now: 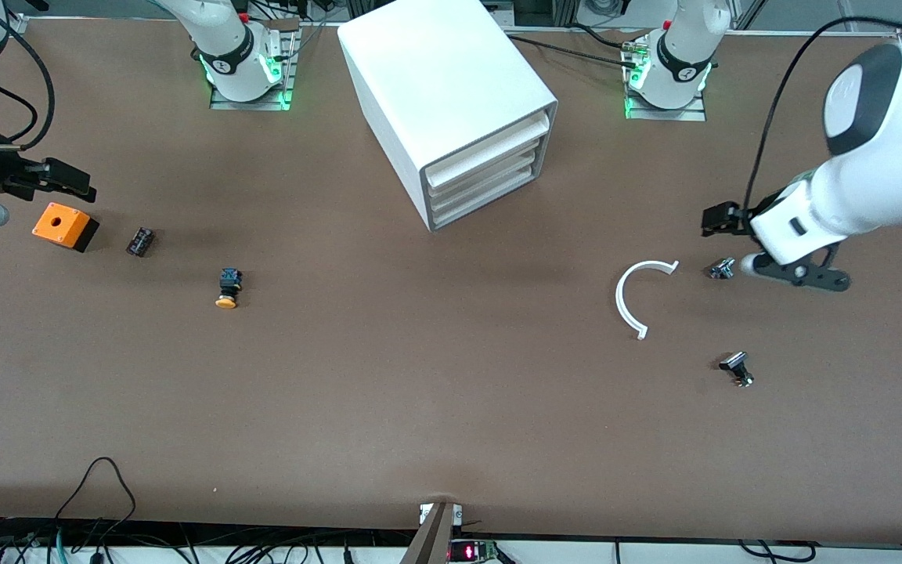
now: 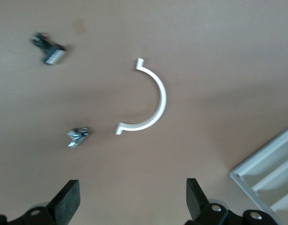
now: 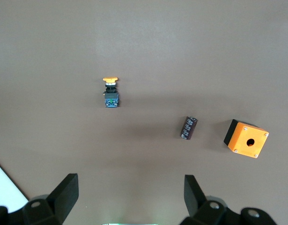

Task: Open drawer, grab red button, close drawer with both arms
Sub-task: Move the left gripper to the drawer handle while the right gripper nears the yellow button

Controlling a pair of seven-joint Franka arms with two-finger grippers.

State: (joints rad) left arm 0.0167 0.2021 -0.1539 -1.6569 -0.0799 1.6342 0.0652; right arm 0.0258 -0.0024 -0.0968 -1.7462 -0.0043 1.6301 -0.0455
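Left claw [image 1: 721, 218] [image 2: 132, 206] hangs over the bare brown tabletop [image 1: 420, 392] toward the left arm's end, its two dark fingers [image 2: 69, 201] spread wide and gripping nothing. On the tabletop close to it lies a small shiny metal fitting [image 1: 721, 269] [image 2: 78, 136]. A white curved strip [image 1: 639, 294] [image 2: 155, 101] lies at about nine o'clock of that fitting in the front view. A dark-headed fitting [image 1: 735, 368] [image 2: 49, 49] sits at about six o'clock, nearer the front camera.

Right claw [image 1: 67, 180] [image 3: 129, 197] hangs over the right arm's end, fingers [image 3: 66, 192] likewise wide apart and empty. An orange box with a hole [image 1: 65, 225] [image 3: 247, 138] sits just below it in the front view. A small dark cylinder [image 1: 139, 240] [image 3: 189, 127] lies beside the box at three o'clock. A yellow-capped button [image 1: 227, 288] [image 3: 111, 91] lies on its side at roughly four o'clock of the cylinder, apart from it.

A big white cabinet [image 1: 443, 86] [image 2: 270, 173] stands at twelve o'clock of the tabletop, between the two arm bases. Its three drawers [image 1: 486, 178] are all pushed in, fronts angled toward the left arm's end.
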